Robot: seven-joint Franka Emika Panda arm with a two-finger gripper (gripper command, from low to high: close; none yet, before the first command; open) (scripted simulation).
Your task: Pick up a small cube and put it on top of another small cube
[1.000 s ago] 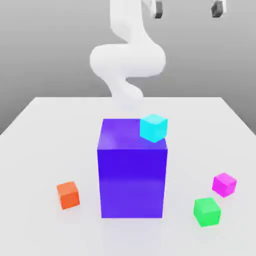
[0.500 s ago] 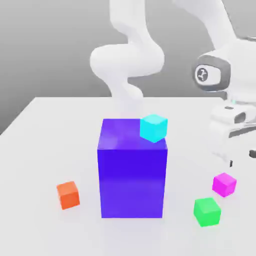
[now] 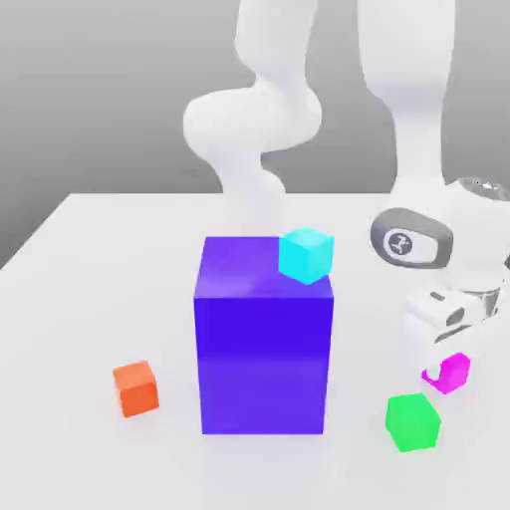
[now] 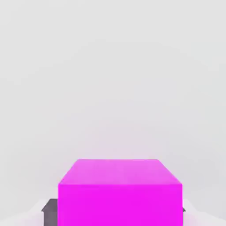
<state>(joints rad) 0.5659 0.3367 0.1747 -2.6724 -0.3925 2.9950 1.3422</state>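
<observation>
Claw (image 3: 438,364) lowered, pointing down at magenta cube (image 3: 453,373) on tabletop (image 3: 70,299), exterior view's right, behind green cube (image 3: 412,422), fingers (image 4: 50,212) spread either side of magenta cube in hand view, cyan cube (image 3: 306,255) atop blue block (image 3: 263,364) in exterior view, tabletop pale, wall (image 3: 100,100) grey.

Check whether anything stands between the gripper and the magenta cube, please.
Nothing visible stands between them: the gripper is right down at the magenta cube. The nearest other thing, the green cube, sits beside that spot, nearer the exterior view's camera and toward its left, not between them.
</observation>
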